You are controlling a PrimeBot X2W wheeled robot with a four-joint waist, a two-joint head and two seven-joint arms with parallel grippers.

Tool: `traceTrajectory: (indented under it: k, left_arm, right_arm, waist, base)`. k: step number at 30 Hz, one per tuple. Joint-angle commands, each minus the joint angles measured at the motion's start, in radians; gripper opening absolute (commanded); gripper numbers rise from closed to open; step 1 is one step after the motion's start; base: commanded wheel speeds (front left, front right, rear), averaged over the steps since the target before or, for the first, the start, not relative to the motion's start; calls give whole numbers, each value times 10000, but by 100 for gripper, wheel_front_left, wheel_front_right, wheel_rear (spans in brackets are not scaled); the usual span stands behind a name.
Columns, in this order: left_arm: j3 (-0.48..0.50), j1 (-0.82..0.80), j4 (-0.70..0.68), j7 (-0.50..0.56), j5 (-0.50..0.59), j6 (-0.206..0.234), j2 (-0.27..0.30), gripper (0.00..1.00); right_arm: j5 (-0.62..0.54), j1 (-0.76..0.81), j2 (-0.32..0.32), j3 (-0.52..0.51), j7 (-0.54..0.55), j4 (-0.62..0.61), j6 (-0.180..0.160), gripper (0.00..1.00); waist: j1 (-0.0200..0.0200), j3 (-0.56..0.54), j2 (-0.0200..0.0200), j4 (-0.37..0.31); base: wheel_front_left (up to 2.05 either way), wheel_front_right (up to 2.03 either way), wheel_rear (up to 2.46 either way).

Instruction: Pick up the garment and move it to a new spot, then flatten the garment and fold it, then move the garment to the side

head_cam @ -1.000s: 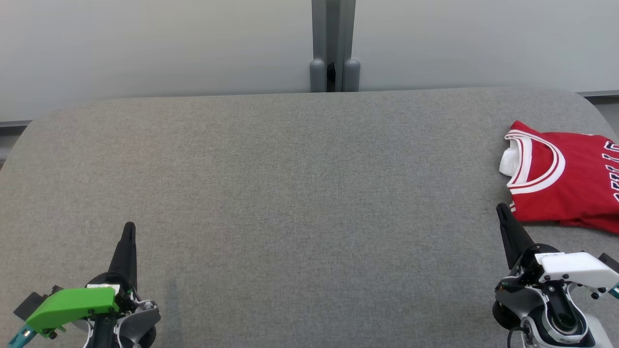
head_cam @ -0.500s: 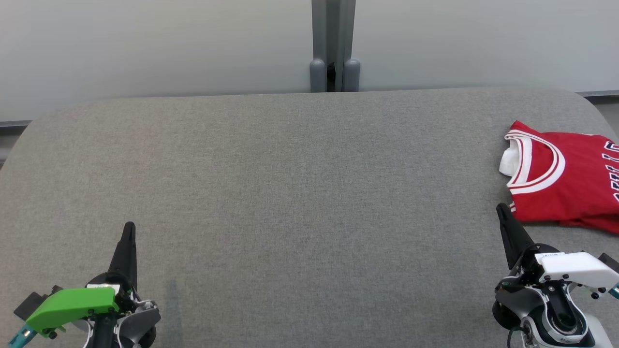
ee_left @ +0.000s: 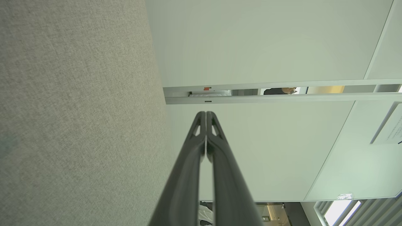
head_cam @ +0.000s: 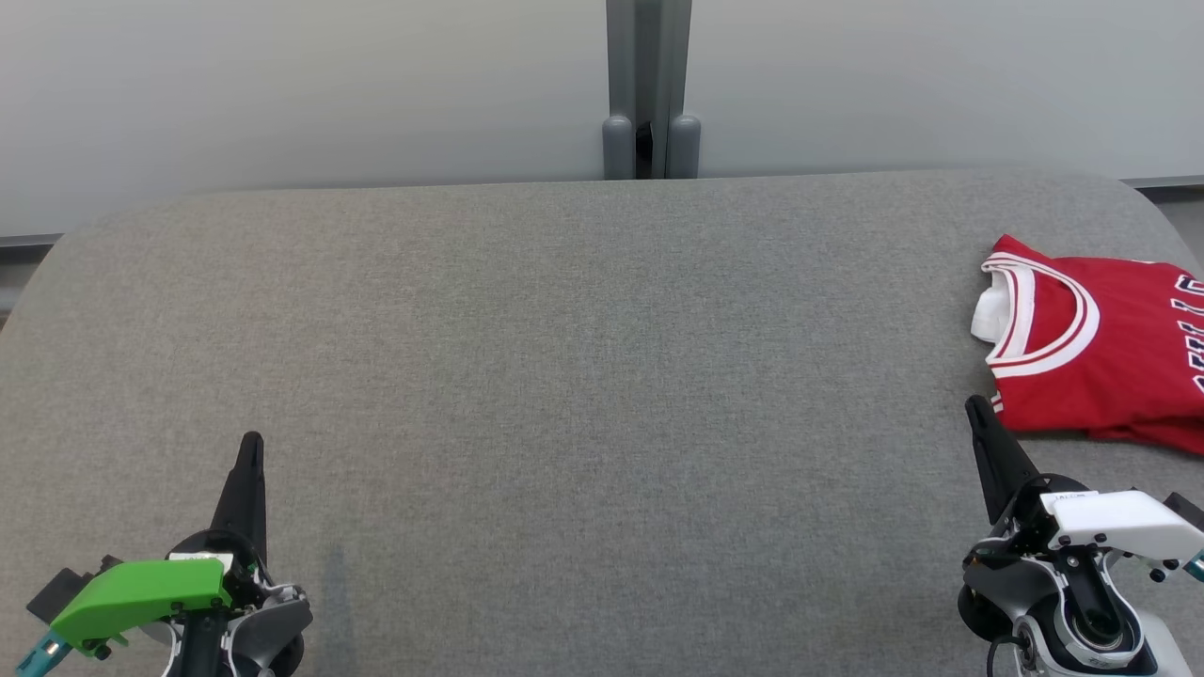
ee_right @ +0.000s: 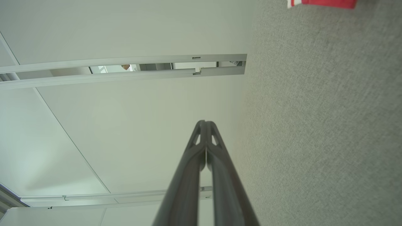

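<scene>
Garment (head_cam: 1101, 348): a red jersey with a white-trimmed neckline, lying folded and flat at the far right of the worktop (head_cam: 583, 376); it runs past the right edge of the head view.
Garment lettering: dark letters edged in white at the picture's edge, cut off and unreadable.
Worktop: grey woven fabric with rounded far corners.
Left end effector (head_cam: 250, 447): at the lower left of the head view, fingers pointing away from the robot; clenched on nothing, the two dark fingers pressed together along their tips in the left wrist view.
Right end effector (head_cam: 976, 406): at the lower right, clenched and holding nothing; its tip is just beside the garment's near left corner, with a thin strip of grey cloth showing between them.
Right wrist view: a sliver of the red garment (ee_right: 323, 3) lies at the top edge, well apart from the closed fingertips.
Green cover (head_cam: 141, 590): on the left wrist.
White cover (head_cam: 1119, 522): on the right wrist.
Background: a pale wall (head_cam: 282, 85) behind the worktop, with a grey post (head_cam: 649, 89) at the middle.
</scene>
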Motion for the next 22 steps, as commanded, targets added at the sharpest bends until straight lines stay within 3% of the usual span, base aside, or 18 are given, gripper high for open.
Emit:
traceTrajectory:
  k: [1,22]
  left_arm:
    - [29,-112,-24,38,-8,-65,70,0]
    - [29,-111,-23,39,-9,-66,70,0]
  right_arm:
    - [64,79,-45,-12,33,-53,4,0]
    - [63,80,-45,-13,32,-54,4,0]
  waist:
    - [0,0,0,0]
    - [0,0,0,0]
  base:
    - [0,0,0]
    - [0,0,0]
